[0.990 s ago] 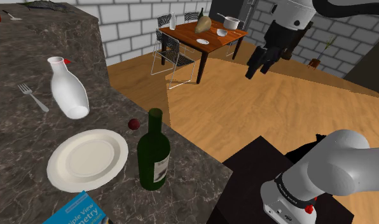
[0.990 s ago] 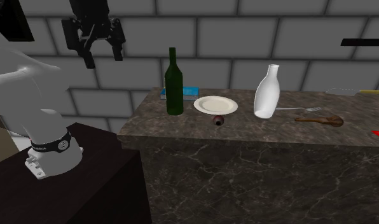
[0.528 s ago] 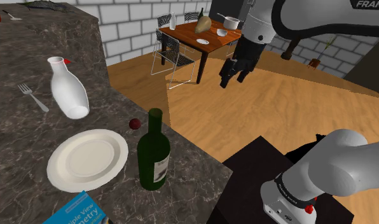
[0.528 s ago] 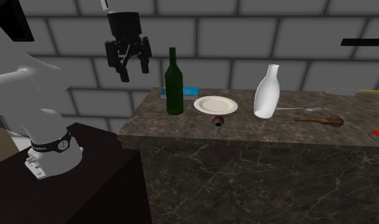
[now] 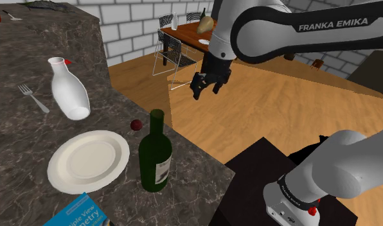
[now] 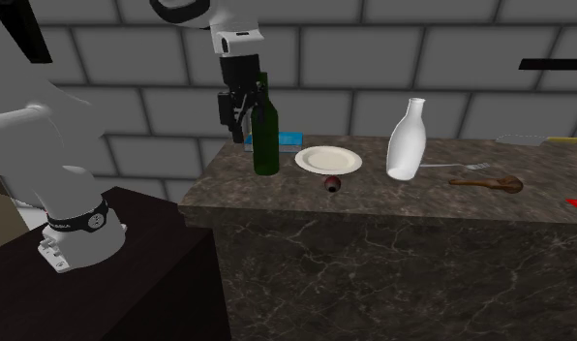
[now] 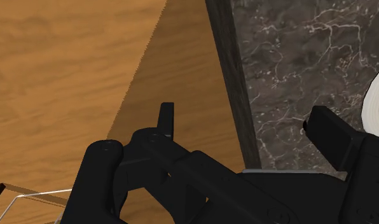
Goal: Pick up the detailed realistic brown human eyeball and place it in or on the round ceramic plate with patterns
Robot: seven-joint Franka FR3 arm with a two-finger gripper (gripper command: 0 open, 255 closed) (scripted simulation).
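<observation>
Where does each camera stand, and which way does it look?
Shoulder view: beside and behind the stand, looking down over the counter; arm and end effector show.
Second exterior view: facing the counter's front, towards a brick wall; arm and stand at its left.
Wrist view: on the hand, looking down at the floor and counter edge; its open fingers show.
Shared: both exterior views show plate, bottle, eyeball.
</observation>
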